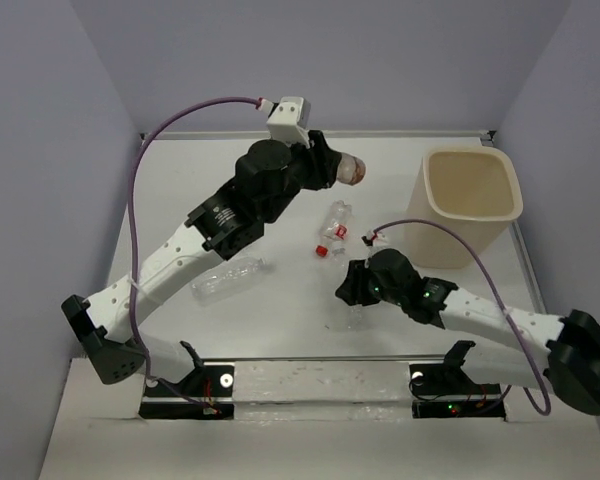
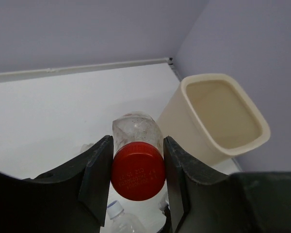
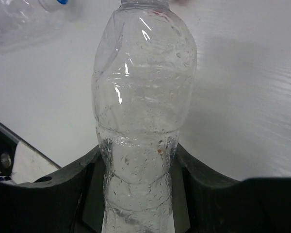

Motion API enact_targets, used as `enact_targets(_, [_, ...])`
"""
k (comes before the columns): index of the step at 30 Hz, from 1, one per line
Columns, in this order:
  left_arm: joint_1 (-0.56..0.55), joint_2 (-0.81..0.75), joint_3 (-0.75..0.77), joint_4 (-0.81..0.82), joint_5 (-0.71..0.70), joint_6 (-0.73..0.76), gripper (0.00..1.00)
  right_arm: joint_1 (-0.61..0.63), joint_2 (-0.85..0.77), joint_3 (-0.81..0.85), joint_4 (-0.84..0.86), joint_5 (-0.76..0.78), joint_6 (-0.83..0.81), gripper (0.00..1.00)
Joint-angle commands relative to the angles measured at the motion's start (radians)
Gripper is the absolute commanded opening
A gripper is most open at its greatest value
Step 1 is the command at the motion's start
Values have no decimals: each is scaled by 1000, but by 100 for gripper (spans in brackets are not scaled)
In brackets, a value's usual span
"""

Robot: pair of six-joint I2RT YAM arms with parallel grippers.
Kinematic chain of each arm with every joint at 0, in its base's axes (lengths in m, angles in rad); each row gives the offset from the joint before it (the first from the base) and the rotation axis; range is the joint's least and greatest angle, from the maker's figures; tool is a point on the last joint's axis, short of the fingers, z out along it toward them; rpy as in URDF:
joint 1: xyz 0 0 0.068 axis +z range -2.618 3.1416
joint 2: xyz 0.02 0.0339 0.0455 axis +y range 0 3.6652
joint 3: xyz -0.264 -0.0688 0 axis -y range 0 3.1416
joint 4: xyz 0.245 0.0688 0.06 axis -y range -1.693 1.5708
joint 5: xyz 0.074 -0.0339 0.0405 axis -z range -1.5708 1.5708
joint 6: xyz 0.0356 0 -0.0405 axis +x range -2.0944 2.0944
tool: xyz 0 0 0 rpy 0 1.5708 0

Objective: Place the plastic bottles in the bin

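Observation:
My left gripper (image 1: 332, 168) is raised at the back middle, left of the cream bin (image 1: 470, 200). In the left wrist view the gripper (image 2: 137, 145) is shut on the red cap of a clear plastic bottle (image 2: 138, 170), with the bin (image 2: 223, 121) ahead to the right. My right gripper (image 1: 352, 290) is low near the table's middle, shut on a clear bottle (image 3: 140, 121) held just above the table (image 1: 355, 315). A red-capped, red-labelled bottle (image 1: 335, 225) lies between the grippers. Another clear bottle (image 1: 225, 280) lies to the left.
The bin's inside looks empty from the left wrist view. A blue-capped bottle (image 3: 19, 19) lies past the right gripper's bottle. A pale-capped bottle (image 2: 119, 213) shows below the left gripper. Grey walls close in the table on three sides.

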Motion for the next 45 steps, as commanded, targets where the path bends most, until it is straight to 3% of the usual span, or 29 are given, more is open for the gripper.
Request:
enact_targets(1, [7, 59, 85, 287, 142, -28, 0, 4, -263, -28, -137, 95, 17, 23])
enact_targets(6, [7, 171, 180, 423, 286, -94, 0, 4, -482, 0, -347, 77, 13, 21])
enact_targets(12, [7, 410, 407, 484, 489, -174, 0, 4, -592, -10, -397, 22, 23, 20])
enact_targets(20, [-7, 694, 671, 424, 527, -185, 1, 4, -671, 1, -450, 14, 25, 19])
enact_targets(22, [-8, 735, 704, 383, 530, -171, 14, 4, -684, 20, -463, 20, 24, 19])
enact_targets(23, [-8, 742, 732, 363, 526, -162, 40, 4, -695, 27, -466, 26, 19, 19])
enact_targets(25, [-8, 727, 741, 320, 486, -111, 74, 4, -703, 58, -475, 41, 8, 19])
enact_targets(27, [-5, 693, 740, 283, 402, -59, 99, 4, -698, 76, -480, 70, -4, 19])
enact_targets(28, [-2, 639, 729, 260, 374, -34, 99, 4, -691, 87, -480, 86, -12, 19])
enact_targets(34, [42, 299, 355, 326, 224, 24, 99, 4, -591, 256, -438, 189, -110, 16])
enact_targets(37, [57, 114, -35, 395, 149, 1, 99, 4, -559, 354, -412, 302, -142, 12])
enact_targets(42, [103, -30, -367, 383, 75, -117, 99, 4, -504, 508, -303, 648, -335, 5])
enact_targets(45, [117, -24, -499, 366, 49, -158, 99, 4, -453, 547, -89, 854, -557, 5])
